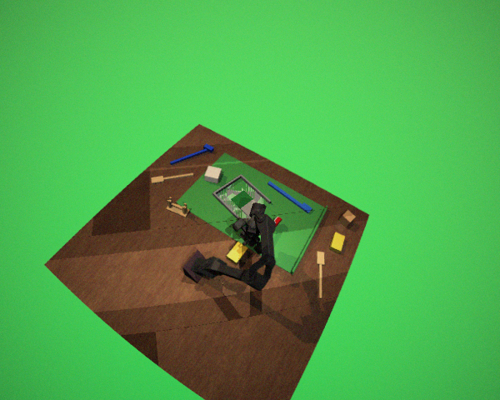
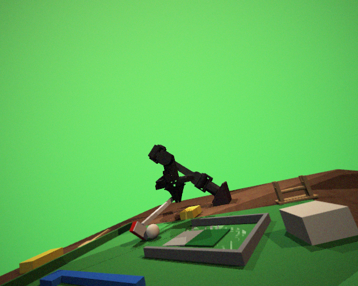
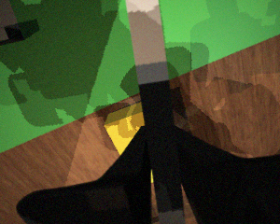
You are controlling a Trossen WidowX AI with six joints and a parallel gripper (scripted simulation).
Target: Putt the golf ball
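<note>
I have the red putter (image 1: 277, 221) (image 2: 139, 230) (image 3: 148, 42) clenched in my jaws, closed on its shaft, which slants down from them to the head on the green mat side. So the picking up is done. The stroke is what remains.

The golf ball (image 2: 153, 231) sits on the green mat (image 1: 302, 245) (image 2: 299, 261), right by the pale face of my putter head; whether the two touch, I cannot tell. From the top I cannot make the ball out at all. The ball is outside the grey border (image 1: 227, 207) (image 2: 194, 256), near its open side, and the pale ramp (image 2: 176, 241) leads from that side to the raised green (image 1: 242, 199) (image 2: 207, 238). No ball lies on the raised green, so the goal is unmet.

I judge this to be the address, or the very start of the putt: grip secured, head behind the ball, travel up the slope still to come. What is left is a square, measured push toward the ramp. Too soft and the ball may roll back to me; too hard and it may run past the green to the far border; a twisted face could send it into a side rail. After that, it must settle and stay there
</note>
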